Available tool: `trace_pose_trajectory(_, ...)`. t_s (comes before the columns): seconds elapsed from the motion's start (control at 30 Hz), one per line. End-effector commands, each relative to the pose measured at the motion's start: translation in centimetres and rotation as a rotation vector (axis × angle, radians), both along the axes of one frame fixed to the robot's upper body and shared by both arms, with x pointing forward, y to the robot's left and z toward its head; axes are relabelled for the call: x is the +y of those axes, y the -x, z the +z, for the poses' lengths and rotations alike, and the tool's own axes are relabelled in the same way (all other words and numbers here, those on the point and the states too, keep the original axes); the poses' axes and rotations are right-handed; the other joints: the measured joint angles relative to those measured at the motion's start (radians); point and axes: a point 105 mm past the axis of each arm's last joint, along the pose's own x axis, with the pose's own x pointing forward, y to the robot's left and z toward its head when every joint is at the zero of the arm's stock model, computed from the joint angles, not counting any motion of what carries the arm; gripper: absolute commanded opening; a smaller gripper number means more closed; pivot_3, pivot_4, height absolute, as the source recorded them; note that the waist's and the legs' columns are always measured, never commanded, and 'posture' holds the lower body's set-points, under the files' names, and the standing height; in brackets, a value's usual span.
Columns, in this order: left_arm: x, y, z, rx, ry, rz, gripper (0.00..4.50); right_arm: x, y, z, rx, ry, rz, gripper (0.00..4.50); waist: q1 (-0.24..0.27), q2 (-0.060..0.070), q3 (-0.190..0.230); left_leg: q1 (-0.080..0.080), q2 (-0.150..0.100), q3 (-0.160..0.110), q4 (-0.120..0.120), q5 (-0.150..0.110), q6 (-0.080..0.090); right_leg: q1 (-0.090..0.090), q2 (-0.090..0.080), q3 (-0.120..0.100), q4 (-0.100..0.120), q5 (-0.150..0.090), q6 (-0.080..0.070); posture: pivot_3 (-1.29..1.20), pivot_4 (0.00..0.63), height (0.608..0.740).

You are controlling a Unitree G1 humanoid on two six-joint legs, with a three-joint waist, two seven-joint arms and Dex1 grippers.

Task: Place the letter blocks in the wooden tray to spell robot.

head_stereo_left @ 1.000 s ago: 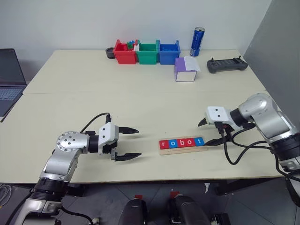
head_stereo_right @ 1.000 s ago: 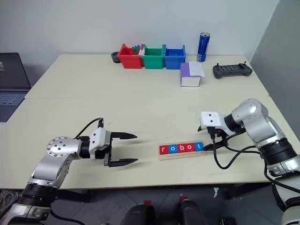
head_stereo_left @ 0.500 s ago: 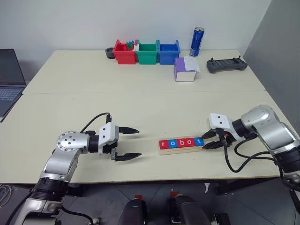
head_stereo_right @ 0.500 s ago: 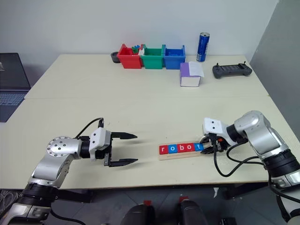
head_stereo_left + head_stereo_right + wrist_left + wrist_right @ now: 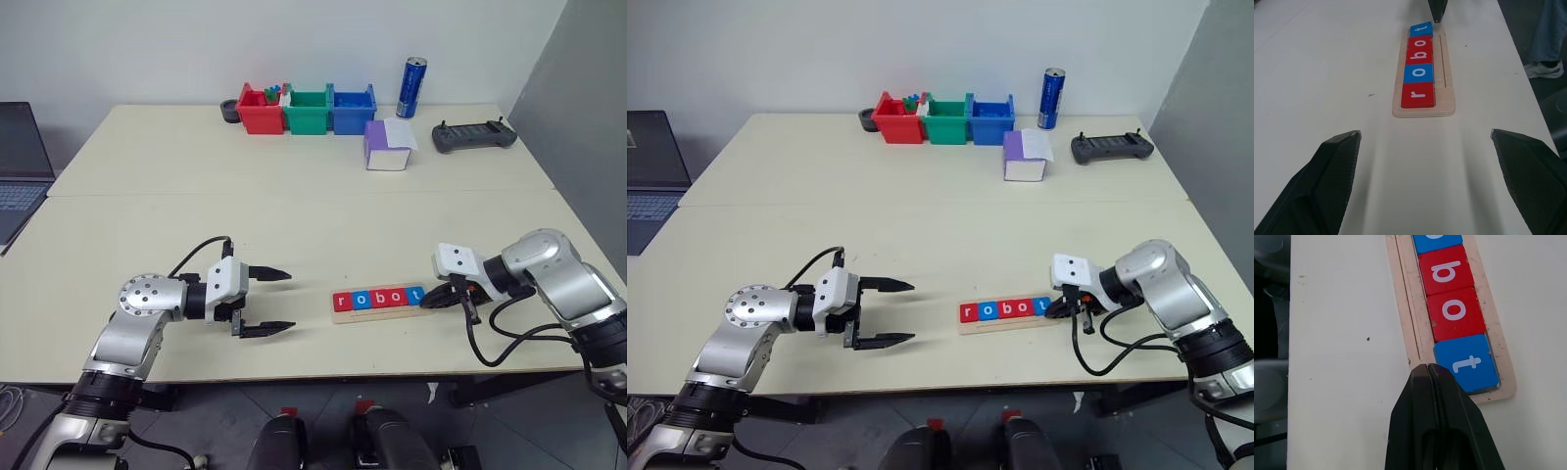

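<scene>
The wooden tray (image 5: pixel 378 314) lies near the table's front edge, right of centre. Five letter blocks (image 5: pixel 379 298) sit in it in a row, red r (image 5: pixel 1418 94), blue o, red b (image 5: pixel 1444 271), red o (image 5: pixel 1455 311) and blue t (image 5: pixel 1466 363), reading robot. My right gripper (image 5: pixel 429 301) is shut with nothing in it. Its tip (image 5: pixel 1428 368) is low at the tray's right end beside the t block. My left gripper (image 5: pixel 290 300) stays open and empty to the left of the tray, pointing at it, a short gap away.
At the table's back stand a red bin (image 5: pixel 260 111), a green bin (image 5: pixel 309 111), a blue bin (image 5: pixel 353 109) and a blue can (image 5: pixel 413 86). A purple and white box (image 5: pixel 389 145) and a black controller (image 5: pixel 474 135) lie nearby. A laptop (image 5: pixel 15 166) sits far left.
My right gripper has shut its fingers and sunk down to the tray's right end. The left gripper and the blocks have not moved.
</scene>
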Motion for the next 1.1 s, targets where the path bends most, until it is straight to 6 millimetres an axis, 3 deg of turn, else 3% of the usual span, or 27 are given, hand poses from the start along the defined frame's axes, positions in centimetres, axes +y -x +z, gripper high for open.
trace_pose_trajectory(0.03,0.0,-0.1,0.8,-0.038,-0.004,-0.005,4.50,0.1,-0.5,0.4,-0.022,-0.012,0.008,0.02,0.000,0.000,0.000,0.000,0.000,0.000,0.000,0.000,0.000,0.000,0.000,0.000,0.000,0.000,0.000,0.00,0.150,0.740)
trace_pose_trajectory(0.27,0.3,-0.1,0.9,-0.042,-0.009,0.002,4.50,0.2,-0.9,0.4,-0.024,-0.018,0.017,0.02,0.000,0.000,0.000,0.000,0.000,0.000,0.000,0.000,0.000,0.000,0.000,0.000,0.000,0.000,0.000,0.00,0.150,0.740)
trace_pose_trajectory(0.47,0.4,-0.1,0.9,-0.043,-0.011,0.006,4.50,0.1,1.2,3.8,0.000,-0.089,0.105,0.02,0.001,0.000,0.000,0.000,0.000,0.000,0.000,0.000,0.000,0.000,0.000,0.000,0.000,0.000,0.000,0.00,0.150,0.740)
trace_pose_trajectory(0.63,0.3,-0.1,0.8,-0.040,-0.009,0.000,4.50,-0.1,0.5,4.7,-0.063,-0.096,0.082,0.02,0.000,0.000,0.000,0.000,0.000,0.000,0.000,0.000,0.000,0.000,0.000,0.000,0.000,0.000,0.000,0.00,0.150,0.740)
trace_pose_trajectory(0.77,0.1,-0.2,0.9,-0.043,-0.008,-0.003,4.50,2.0,1.4,5.7,-0.075,-0.148,0.145,0.02,0.000,0.000,0.000,0.000,0.000,0.000,0.000,0.000,0.000,0.000,0.000,0.000,0.000,0.000,0.000,0.00,0.150,0.740)
trace_pose_trajectory(0.9,0.2,-0.2,0.9,-0.042,-0.010,-0.003,4.50,4.4,3.6,5.0,-0.070,-0.153,0.255,0.02,0.000,0.000,0.000,0.000,0.000,-0.001,0.000,0.000,0.000,0.000,0.000,0.000,0.000,0.000,0.000,0.00,0.150,0.740)
trace_pose_trajectory(1.0,0.3,-0.2,0.8,-0.039,-0.014,-0.003,4.50,6.2,3.0,4.8,-0.143,-0.175,0.230,0.02,-0.002,0.000,0.000,0.000,0.000,-0.001,0.000,0.000,0.000,0.000,0.000,0.000,0.000,0.000,0.000,0.00,0.150,0.740)
trace_pose_trajectory(1.1,0.4,-0.1,0.6,-0.037,-0.022,-0.001,4.50,6.4,1.7,4.2,-0.174,-0.161,0.164,0.02,-0.001,-0.001,0.000,0.000,0.000,-0.001,0.000,0.000,0.000,0.000,0.000,0.000,0.000,0.000,0.000,0.00,0.150,0.740)
